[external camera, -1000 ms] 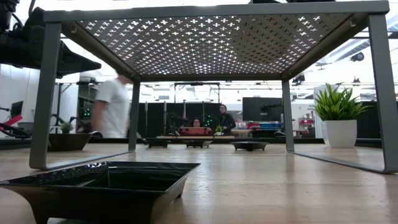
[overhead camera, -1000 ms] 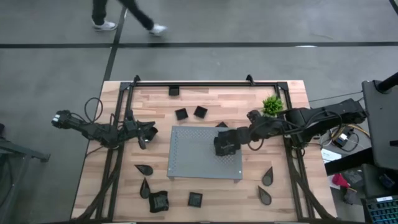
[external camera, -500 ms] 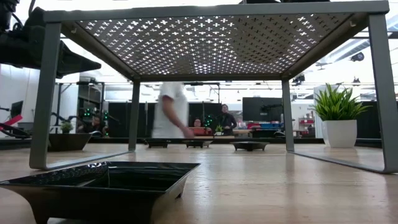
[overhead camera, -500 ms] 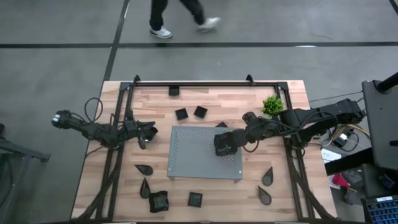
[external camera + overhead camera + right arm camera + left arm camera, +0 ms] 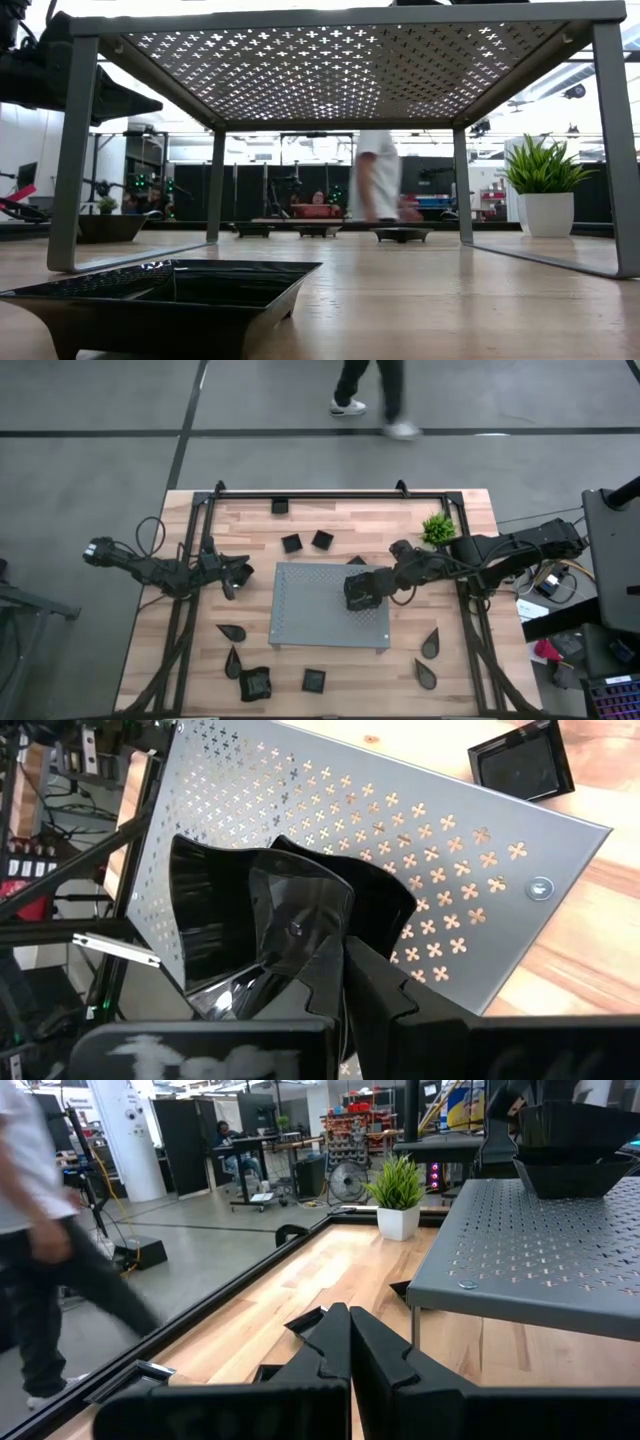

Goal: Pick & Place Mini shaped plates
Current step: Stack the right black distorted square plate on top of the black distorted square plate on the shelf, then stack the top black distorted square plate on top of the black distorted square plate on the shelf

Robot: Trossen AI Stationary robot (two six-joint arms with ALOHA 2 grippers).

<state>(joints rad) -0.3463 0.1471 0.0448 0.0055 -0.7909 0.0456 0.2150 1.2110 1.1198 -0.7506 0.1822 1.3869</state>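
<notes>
Right gripper (image 5: 345, 945) jaws clamping wavy plate (image 5: 270, 915)

Light wooden counter (image 5: 330, 525) with a black frame along its edges. At its middle, a grey perforated board (image 5: 310, 610) on four legs, raised above the wood. On the bare wood near the far edge, one small black square plate (image 5: 280, 506); closer to the board, two more squares (image 5: 292, 543) (image 5: 322, 539) side by side. Potted plant (image 5: 437, 528) at the far right. Near the front left, two teardrop plates (image 5: 232, 631) (image 5: 233, 661) and a wavy-edged plate (image 5: 255, 683); a square plate (image 5: 314, 680) at the front centre; two teardrops (image 5: 430, 645) (image 5: 425, 674) at the front right.
</notes>
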